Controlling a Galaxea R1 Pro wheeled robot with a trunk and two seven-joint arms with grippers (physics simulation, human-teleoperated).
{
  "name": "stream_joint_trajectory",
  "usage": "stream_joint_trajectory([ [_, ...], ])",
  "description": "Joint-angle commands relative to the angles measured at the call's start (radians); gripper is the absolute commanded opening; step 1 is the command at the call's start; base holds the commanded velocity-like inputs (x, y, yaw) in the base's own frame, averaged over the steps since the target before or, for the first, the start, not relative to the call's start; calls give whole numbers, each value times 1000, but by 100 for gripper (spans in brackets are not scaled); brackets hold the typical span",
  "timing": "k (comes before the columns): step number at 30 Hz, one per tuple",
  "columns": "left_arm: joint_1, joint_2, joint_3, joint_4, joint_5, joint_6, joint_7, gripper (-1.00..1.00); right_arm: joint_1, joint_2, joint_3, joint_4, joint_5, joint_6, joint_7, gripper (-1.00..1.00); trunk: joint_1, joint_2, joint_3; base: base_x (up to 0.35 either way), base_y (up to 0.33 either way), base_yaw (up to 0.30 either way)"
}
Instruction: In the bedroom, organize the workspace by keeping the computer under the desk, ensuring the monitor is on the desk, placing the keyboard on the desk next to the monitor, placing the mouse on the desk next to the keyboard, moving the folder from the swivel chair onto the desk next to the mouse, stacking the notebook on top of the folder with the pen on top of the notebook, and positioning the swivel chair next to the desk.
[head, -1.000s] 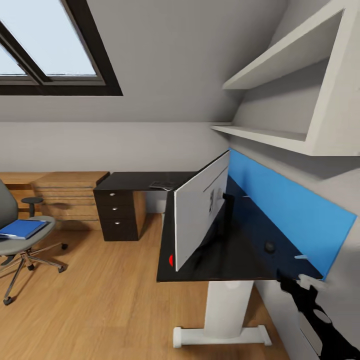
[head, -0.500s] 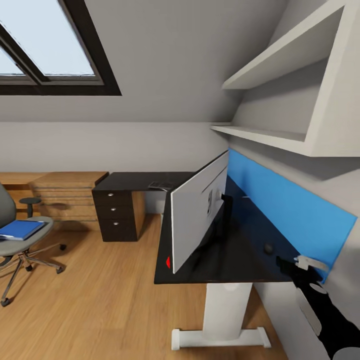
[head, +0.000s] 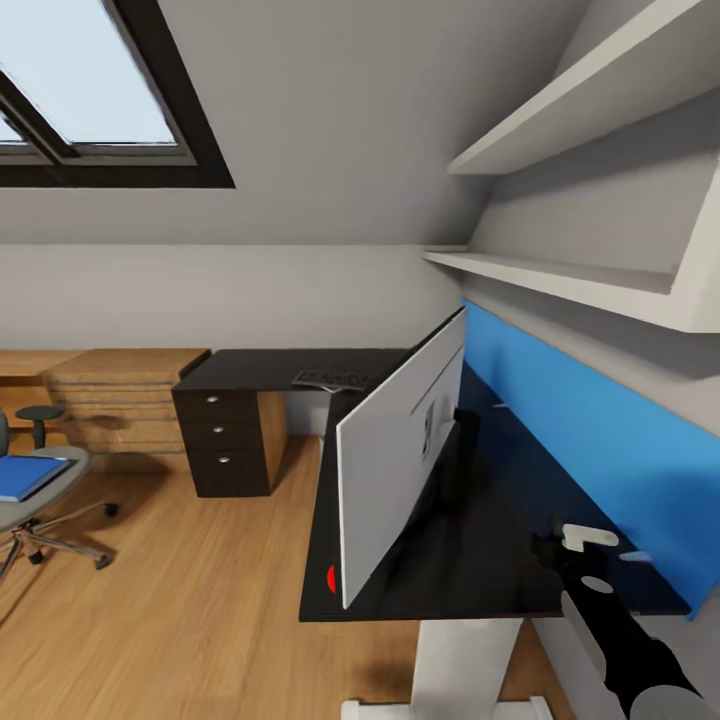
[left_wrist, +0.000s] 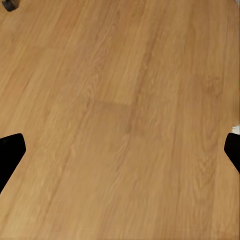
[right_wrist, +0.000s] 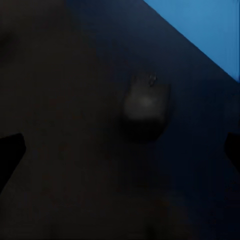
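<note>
The black desk (head: 500, 560) carries the monitor (head: 400, 460), seen from its pale back, and the keyboard (head: 330, 380) lies on the far wing. My right gripper (head: 558, 552) hovers over the desk near the blue back panel (head: 600, 450). In the right wrist view it (right_wrist: 120, 150) is open, with the black mouse (right_wrist: 146, 105) on the desk just beyond its fingertips. The swivel chair (head: 20, 500) stands at the left edge with the blue folder (head: 25, 475) on its seat. My left gripper (left_wrist: 120, 150) is open above bare wood floor.
A light wooden chest of drawers (head: 120, 390) stands against the back wall beside the desk's drawer unit (head: 225, 440). White wall shelves (head: 560, 275) overhang the desk on the right. Open plank floor (head: 180, 600) lies between the chair and the desk.
The camera has moved nearer the desk, so the scene slid left. My right gripper has risen and reached further over the desk, toward the mouse.
</note>
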Motion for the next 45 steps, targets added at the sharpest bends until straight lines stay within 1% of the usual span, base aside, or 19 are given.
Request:
stream_joint_trajectory([
  [1, -1, 1, -8, -2, 11, -5, 6, 100, -1, -1, 2, 0, -6, 4, -4, 100, 1, -1, -1, 208, 0, 0],
  [8, -1, 1, -8, -10, 11, -6, 6, 100, -7, -5, 1, 7, 0, 3, -3, 100, 1, -1, -1, 97, 0, 0],
  [10, -1, 4, -5, -36, 11, -11, 3, 100, -33, -9, 0, 60, 1, 2, -2, 100, 1, -1, -1, 241, 0, 0],
  [16, -1, 23, -4, -98, 14, -23, 0, 100, -87, -19, -1, 150, 3, -8, -2, 100, 1, -1, -1, 185, 0, 0],
  [20, -1, 35, -4, -122, 22, -26, -1, 100, -110, -23, -1, 191, 3, -23, -2, 100, 1, -1, -1, 62, 0, 0],
  [24, -1, 42, -3, -138, 50, -28, -2, 100, -119, -25, -1, 208, 4, -32, -1, 100, 1, -1, -1, 25, 0, 0],
  [25, -1, 49, -4, -155, 70, -29, -2, 100, -121, -25, -1, 213, 4, -34, -1, 100, 1, -1, -1, 11, 0, 0],
  [31, 11, 89, -6, -244, 130, -25, -5, 100, -124, -26, -1, 218, 5, -37, -1, 100, 1, -1, -1, 6, 0, 0],
  [33, 29, 104, -6, -290, 149, -23, -6, 100, -125, -26, -1, 219, 5, -38, -1, 100, 1, -1, -1, 2, 0, 0],
  [34, 51, 115, -6, -337, 162, -21, -7, 100, -125, -27, -1, 220, 5, -38, -1, 100, 1, -1, -1, 0, 0, 0],
  [43, 90, 134, -6, -416, 172, -21, -7, 100, -126, -28, -1, 222, 5, -38, -1, 100, 1, -1, -1, 0, 0, 0],
  [44, 100, 140, -6, -434, 175, -21, -7, 100, -127, -30, -1, 223, 5, -38, -1, 100, 1, -1, -1, 0, 0, 0],
  [45, 114, 154, -6, -465, 184, -20, -7, 100, -127, -37, -1, 224, 3, -38, -1, 100, 1, -1, -1, 0, 0, 0],
])
